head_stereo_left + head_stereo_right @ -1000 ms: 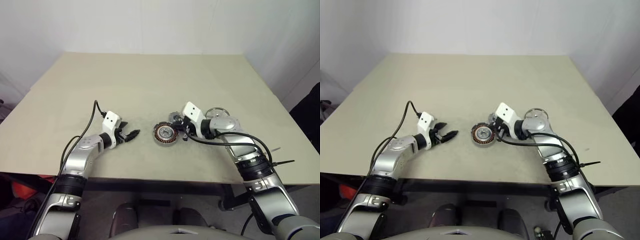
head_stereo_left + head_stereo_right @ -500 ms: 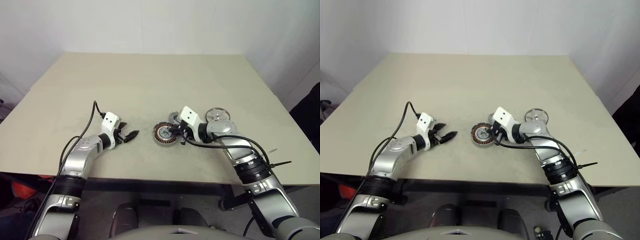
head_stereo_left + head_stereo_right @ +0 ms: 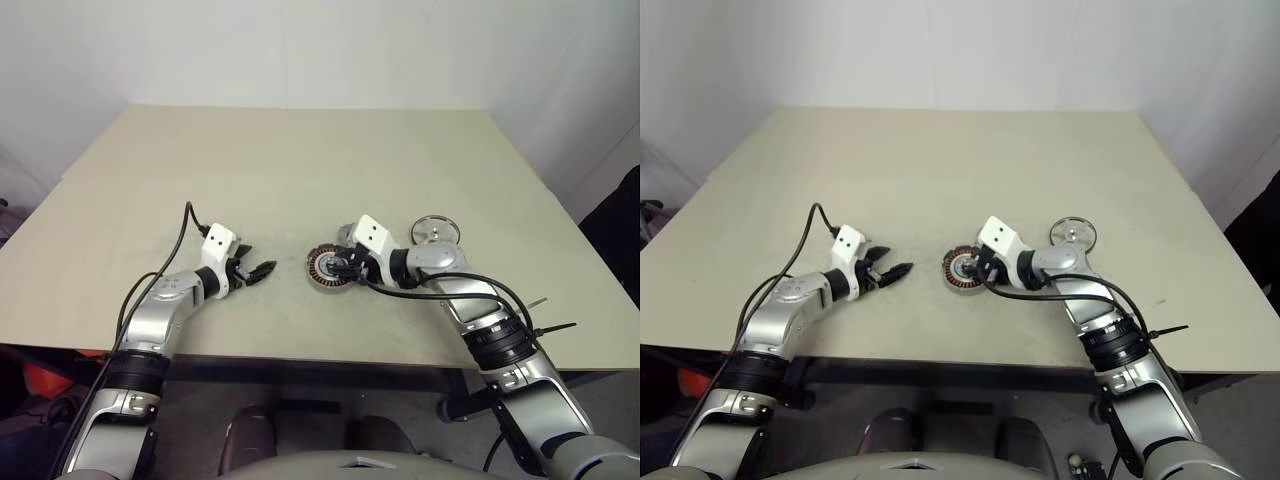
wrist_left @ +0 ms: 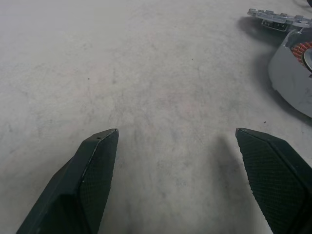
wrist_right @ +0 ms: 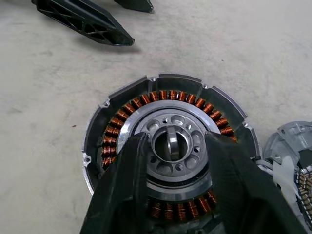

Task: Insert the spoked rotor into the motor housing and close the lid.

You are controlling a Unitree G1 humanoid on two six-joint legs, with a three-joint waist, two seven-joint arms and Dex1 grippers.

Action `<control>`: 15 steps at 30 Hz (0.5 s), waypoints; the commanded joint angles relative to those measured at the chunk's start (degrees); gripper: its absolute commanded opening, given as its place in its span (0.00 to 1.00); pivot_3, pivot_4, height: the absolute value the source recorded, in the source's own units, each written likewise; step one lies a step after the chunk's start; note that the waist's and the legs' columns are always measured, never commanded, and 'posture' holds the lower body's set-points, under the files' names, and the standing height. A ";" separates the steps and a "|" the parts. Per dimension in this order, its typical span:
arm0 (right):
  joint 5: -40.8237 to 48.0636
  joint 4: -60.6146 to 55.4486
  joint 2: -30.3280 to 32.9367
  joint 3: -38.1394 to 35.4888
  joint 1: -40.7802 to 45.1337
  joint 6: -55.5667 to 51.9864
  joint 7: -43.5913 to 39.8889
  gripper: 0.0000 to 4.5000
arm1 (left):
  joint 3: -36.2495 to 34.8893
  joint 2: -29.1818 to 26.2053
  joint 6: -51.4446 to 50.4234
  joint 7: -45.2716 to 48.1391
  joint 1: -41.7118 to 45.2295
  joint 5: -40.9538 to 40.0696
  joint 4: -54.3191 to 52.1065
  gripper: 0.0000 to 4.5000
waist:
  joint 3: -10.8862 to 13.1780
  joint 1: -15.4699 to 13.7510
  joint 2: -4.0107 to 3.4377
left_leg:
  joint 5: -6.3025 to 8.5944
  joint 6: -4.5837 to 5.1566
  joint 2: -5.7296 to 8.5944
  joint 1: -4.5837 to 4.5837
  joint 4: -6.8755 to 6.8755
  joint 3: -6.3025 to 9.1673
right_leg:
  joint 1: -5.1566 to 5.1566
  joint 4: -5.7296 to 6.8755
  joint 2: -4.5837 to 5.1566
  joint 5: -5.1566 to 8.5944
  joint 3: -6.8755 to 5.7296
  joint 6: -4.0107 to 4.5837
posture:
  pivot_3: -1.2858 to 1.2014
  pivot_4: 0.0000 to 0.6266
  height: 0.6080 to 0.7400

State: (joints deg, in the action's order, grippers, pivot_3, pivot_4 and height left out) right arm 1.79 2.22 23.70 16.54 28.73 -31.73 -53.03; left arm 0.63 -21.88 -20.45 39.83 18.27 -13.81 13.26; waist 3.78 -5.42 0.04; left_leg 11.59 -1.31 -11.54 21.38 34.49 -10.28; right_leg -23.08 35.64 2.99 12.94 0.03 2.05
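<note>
The motor housing [image 3: 325, 268], a dark-rimmed ring of copper windings around a silver centre [image 5: 171, 141], lies on the table in front of me. My right gripper [image 5: 176, 141] hovers just over its near side, open, its fingers [image 5: 122, 185] straddling the hub with nothing between them. The grey lid [image 5: 290, 139] lies flat right behind the housing [image 4: 292, 78]. The spoked rotor [image 3: 436, 228] rests on the table further right, beyond my right forearm. My left gripper [image 3: 262, 268] is open and empty just above the table [image 3: 300, 170], a short way left of the housing.
The beige table stretches bare behind the parts up to a white wall. A black cable [image 3: 185, 235] loops off my left wrist. The table's front edge [image 3: 320, 358] runs close below both forearms.
My right gripper's fingers were shut beside the housing's right edge; they now stand apart over its hub. The left arm has not moved.
</note>
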 commanded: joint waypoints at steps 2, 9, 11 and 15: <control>1.89 -3.15 0.97 -1.58 2.02 0.80 -0.35 0.37 | -0.83 -0.54 1.09 -0.05 0.67 0.05 -0.72 0.91 | 0.00 -0.02 0.00 | 0.00 0.00 0.00 0.00 0.00 0.00 | 0.00 0.00 0.00 0.00 0.00 0.00 | 0.52 0.00 1.00; 3.32 -2.64 0.46 -2.54 2.50 -0.67 1.21 0.33 | -0.69 -0.25 1.14 -0.38 0.25 0.22 -0.95 0.91 | 0.00 -0.01 0.00 | -0.02 -0.03 0.00 -0.03 0.00 0.01 | 0.02 0.02 0.00 0.00 -0.01 0.00 | 0.52 0.00 1.00; 3.49 -1.37 0.18 -2.56 2.82 -0.65 1.85 0.24 | -0.68 -0.22 1.10 -0.42 0.19 0.24 -1.02 0.91 | 0.00 0.00 0.00 | -0.03 -0.04 0.00 -0.04 0.00 0.01 | 0.02 0.04 0.00 0.00 -0.01 0.00 | 0.52 0.00 1.00; 3.42 0.50 -0.14 -2.48 3.62 -0.26 3.00 0.01 | -0.73 -0.23 1.08 -0.51 0.06 0.21 -1.12 0.91 | 0.00 0.00 0.00 | -0.04 -0.06 0.01 -0.05 0.00 0.02 | 0.04 0.05 0.00 0.00 -0.01 0.00 | 0.52 0.00 1.00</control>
State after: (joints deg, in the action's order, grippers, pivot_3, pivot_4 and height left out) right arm 4.48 3.02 23.87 15.67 30.79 -32.49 -50.70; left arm 0.61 -21.86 -20.31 39.46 18.09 -13.54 13.29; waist 3.78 -5.41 0.04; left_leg 11.56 -1.37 -11.53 21.33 34.49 -10.26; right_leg -23.03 35.70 2.99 12.94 0.03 2.05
